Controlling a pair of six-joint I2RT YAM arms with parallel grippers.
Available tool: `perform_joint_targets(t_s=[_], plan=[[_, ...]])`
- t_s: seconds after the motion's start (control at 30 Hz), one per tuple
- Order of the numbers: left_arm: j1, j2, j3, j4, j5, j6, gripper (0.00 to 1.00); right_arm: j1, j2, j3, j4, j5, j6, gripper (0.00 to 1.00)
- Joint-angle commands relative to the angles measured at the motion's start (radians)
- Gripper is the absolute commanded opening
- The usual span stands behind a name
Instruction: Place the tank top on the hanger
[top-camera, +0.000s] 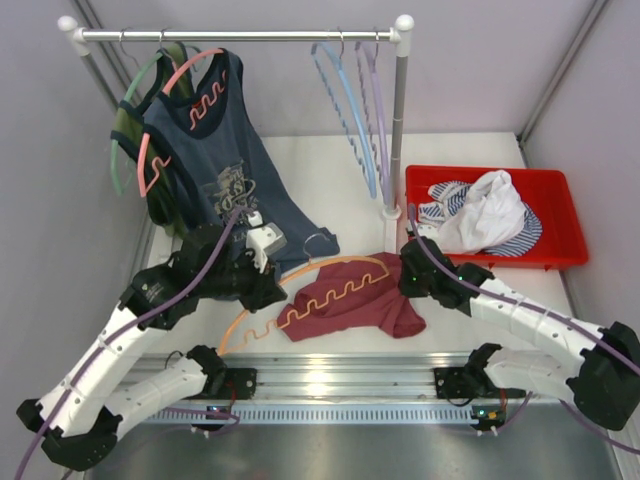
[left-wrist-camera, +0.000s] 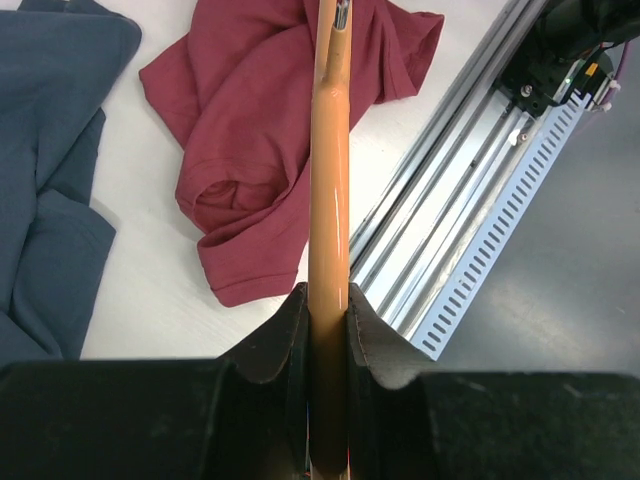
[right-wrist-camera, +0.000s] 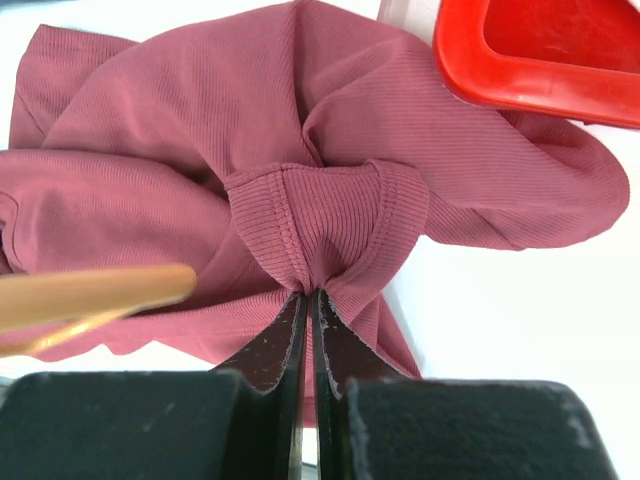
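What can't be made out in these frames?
Right wrist: right gripper pinches the bunched maroon tank top; folds hide which opening.
Left wrist: left gripper holds the thin orange plastic hanger edge-on; top edge cuts off most of its hook.
Top view: right gripper covers the bit of the top it pinches.

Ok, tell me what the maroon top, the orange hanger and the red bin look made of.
The tank top: soft knit fabric, matte; fine ribbing and loose folds show in the right wrist view. The hanger: probably plastic, smooth and glossy, with a bright highlight running along its bar. The bin: likely moulded plastic, shiny, with a rounded rim catching light.
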Motion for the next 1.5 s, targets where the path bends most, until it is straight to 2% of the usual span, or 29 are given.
perform_joint_targets(t_s=[0.0, 0.47, 0.63, 0.87, 1.07, 1.47], plan=[[-0.015, -0.016, 0.031, 0.008, -0.018, 0.022, 0.0, -0.023, -0.044, 0.052, -0.024, -0.036, -0.032, 0.0], [-0.077, 0.086, 0.008, 0.061, -0.047, 0.056, 0.0, -0.025, -0.157, 0.07, -0.073, -0.094, -0.035, 0.0], [-0.077, 0.072, -0.029, 0.172, -0.044, 0.114, 0.0, -0.025, -0.182, 0.071, -0.082, -0.125, -0.038, 0.0], [-0.077, 0.11, -0.094, 0.218, 0.07, 0.217, 0.0, -0.023, -0.216, 0.087, -0.105, -0.123, -0.046, 0.0], [-0.077, 0.084, -0.143, 0.321, 0.11, 0.257, 0.0, -0.025, -0.214, 0.109, -0.122, -0.108, -0.063, 0.0], [-0.067, 0.17, -0.195, 0.466, 0.105, 0.335, 0.0, -0.025, -0.248, 0.118, -0.126, -0.174, -0.091, 0.0]])
